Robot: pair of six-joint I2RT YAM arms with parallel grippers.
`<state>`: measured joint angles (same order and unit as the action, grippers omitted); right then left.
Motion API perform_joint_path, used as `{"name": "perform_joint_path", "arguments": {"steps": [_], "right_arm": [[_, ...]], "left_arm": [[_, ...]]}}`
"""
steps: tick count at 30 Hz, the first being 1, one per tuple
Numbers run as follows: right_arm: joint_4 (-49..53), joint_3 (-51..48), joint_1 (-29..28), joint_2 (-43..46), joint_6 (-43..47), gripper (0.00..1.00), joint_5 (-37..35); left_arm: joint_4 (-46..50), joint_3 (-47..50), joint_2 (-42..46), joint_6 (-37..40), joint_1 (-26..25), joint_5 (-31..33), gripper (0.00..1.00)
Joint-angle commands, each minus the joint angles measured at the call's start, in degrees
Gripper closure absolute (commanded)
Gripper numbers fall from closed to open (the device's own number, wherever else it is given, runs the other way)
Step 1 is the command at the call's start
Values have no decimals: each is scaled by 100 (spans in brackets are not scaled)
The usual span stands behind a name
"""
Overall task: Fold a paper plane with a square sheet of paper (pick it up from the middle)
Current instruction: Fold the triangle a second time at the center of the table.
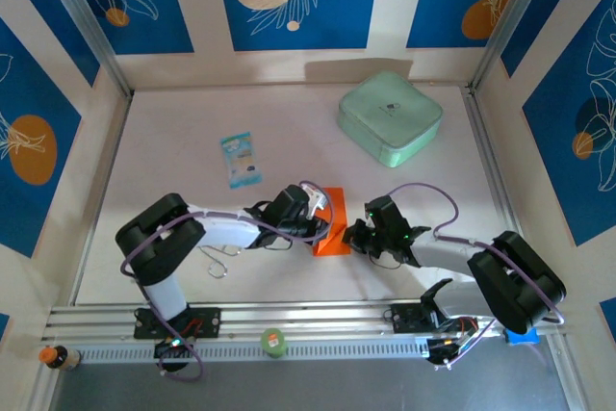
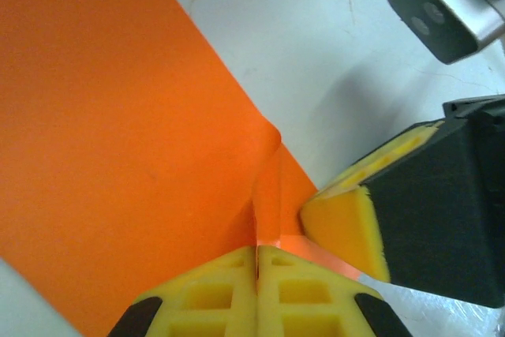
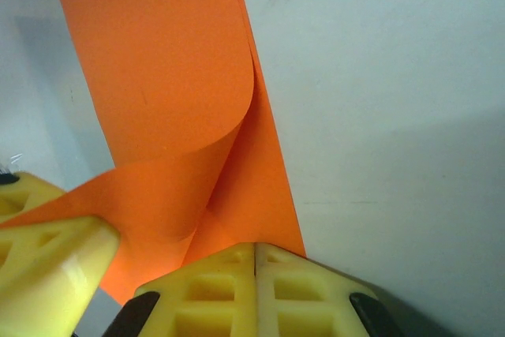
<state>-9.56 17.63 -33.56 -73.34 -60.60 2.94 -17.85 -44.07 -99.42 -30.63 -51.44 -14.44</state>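
The left gripper (image 2: 257, 274) and right gripper (image 3: 256, 274) are both clamping the curling square sheet of paper (image 2: 118, 116) — I'd say they're needing to fold it over slowly, edges matching.

You have open worktop (image 1: 183, 132) along the far left and between the blue-and-white packet (image 1: 241, 160) and the mint-green box (image 1: 390, 117). The box blocks the far right corner. Around the orange sheet (image 1: 334, 228) it's tight: the left gripper (image 1: 323, 225) and right gripper (image 1: 353, 236) sit almost touching, each barring the other's path.
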Motion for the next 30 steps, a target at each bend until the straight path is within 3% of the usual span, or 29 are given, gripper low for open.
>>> {"name": "perform_joint_path", "arguments": {"steps": [1, 30], "right_arm": [[692, -14, 51, -50, 145, 100, -127], [843, 140, 104, 25, 310, 100, 34]], "left_arm": [[-140, 57, -126, -73, 129, -182, 95], [-376, 240, -455, -181, 231, -57, 90]]}}
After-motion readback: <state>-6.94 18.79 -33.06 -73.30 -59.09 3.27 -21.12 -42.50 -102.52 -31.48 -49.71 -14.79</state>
